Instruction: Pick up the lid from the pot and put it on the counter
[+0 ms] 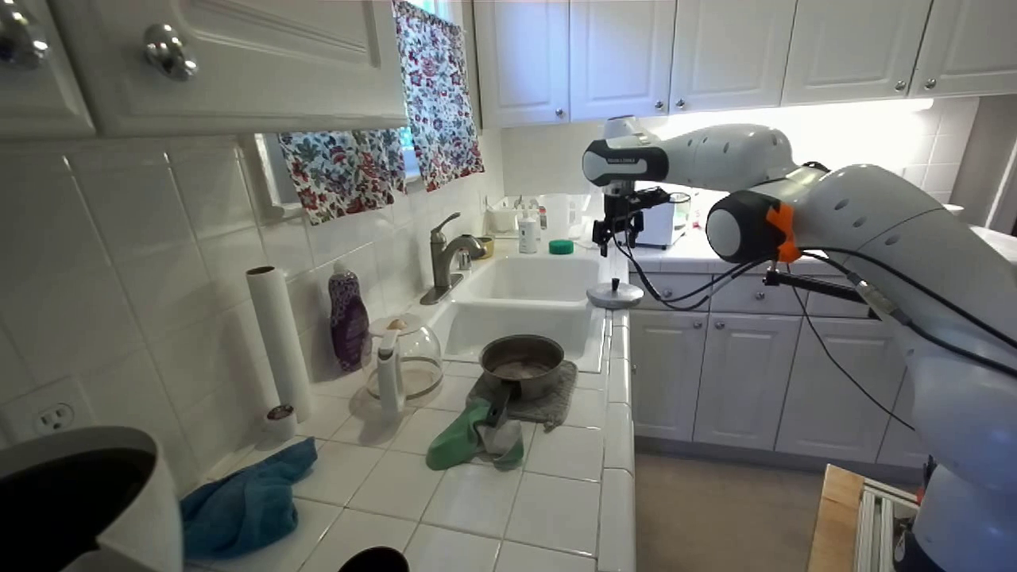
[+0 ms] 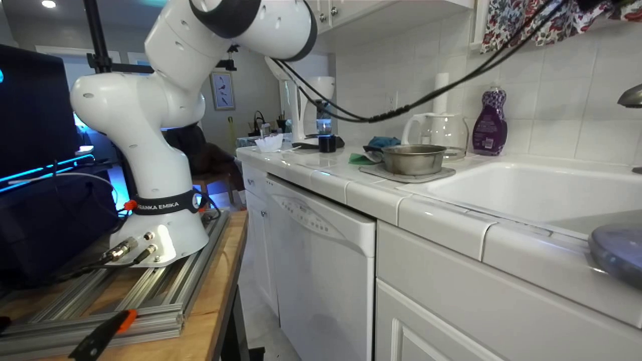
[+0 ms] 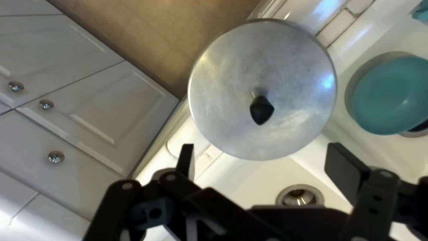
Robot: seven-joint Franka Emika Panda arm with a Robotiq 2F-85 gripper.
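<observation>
The lid (image 1: 616, 295), a silver disc with a black knob, appears to rest on the front rim of the sink beside the basin divider, reaching over the counter's front edge. It also shows in the wrist view (image 3: 227, 124) and, cut off, in an exterior view (image 2: 619, 253). My gripper (image 1: 619, 245) is above the lid, apart from it. In the wrist view my gripper (image 3: 260, 157) is wide open with nothing between its fingers. The pot (image 1: 524, 373) stands uncovered on a grey cloth on the white tiled counter (image 1: 556, 504); it also shows in an exterior view (image 2: 414, 160).
The double white sink (image 1: 524, 278) has a faucet (image 1: 446, 258) behind it. A teal bowl (image 3: 391, 97) lies in a basin. A glass jug (image 1: 405, 357), purple bottle (image 1: 347, 322), green cloth (image 1: 461, 441), blue cloth (image 1: 246, 500) and paper roll (image 1: 280, 342) stand or lie on the counter.
</observation>
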